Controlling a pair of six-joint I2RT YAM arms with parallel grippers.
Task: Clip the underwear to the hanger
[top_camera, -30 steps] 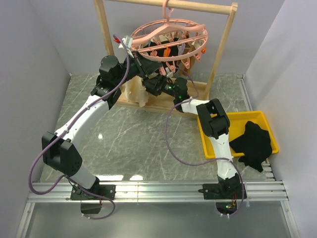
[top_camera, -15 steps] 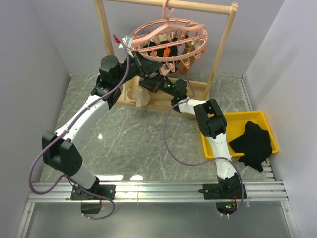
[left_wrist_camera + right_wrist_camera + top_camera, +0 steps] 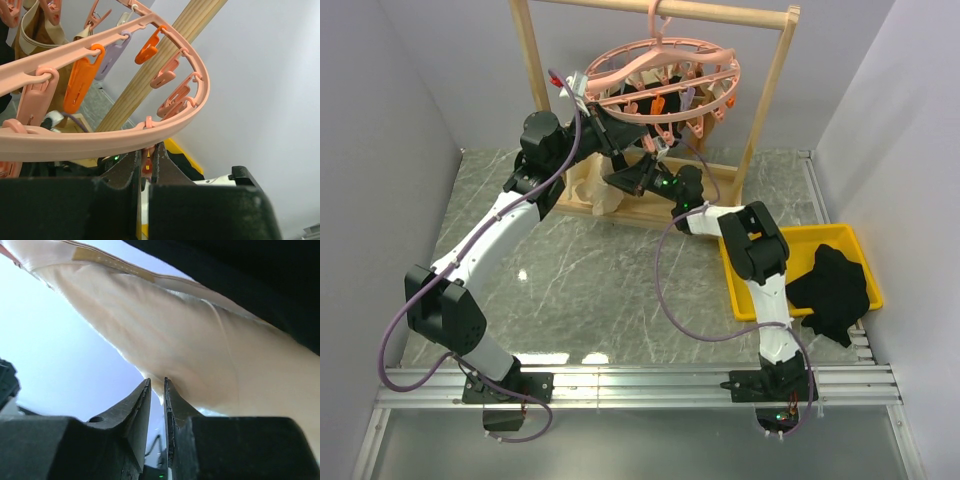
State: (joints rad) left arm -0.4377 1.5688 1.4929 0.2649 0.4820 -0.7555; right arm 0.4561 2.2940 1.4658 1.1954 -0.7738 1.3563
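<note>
The pink hanger (image 3: 665, 85) hangs by its hook from the wooden rack, with clips dangling all round its ring (image 3: 100, 140). Under the ring's near side, my left gripper (image 3: 625, 140) is shut on one pink clip (image 3: 146, 159). The cream underwear (image 3: 603, 197) hangs bunched below that, in front of the rack's base. My right gripper (image 3: 632, 178) reaches up from the right. Its jaws (image 3: 157, 385) are nearly shut with nothing between them, and the cloth fills the view above them.
The wooden rack frame (image 3: 770, 95) stands at the back, its base rail (image 3: 650, 212) on the marble table. A yellow bin (image 3: 760, 262) at the right holds black garments (image 3: 835, 285). Grey walls close in on both sides. A dark shape (image 3: 260, 275) crosses the right wrist view's top.
My right gripper has closed from wide open to nearly shut and shifted a little up. The left gripper has kept hold of its clip.
</note>
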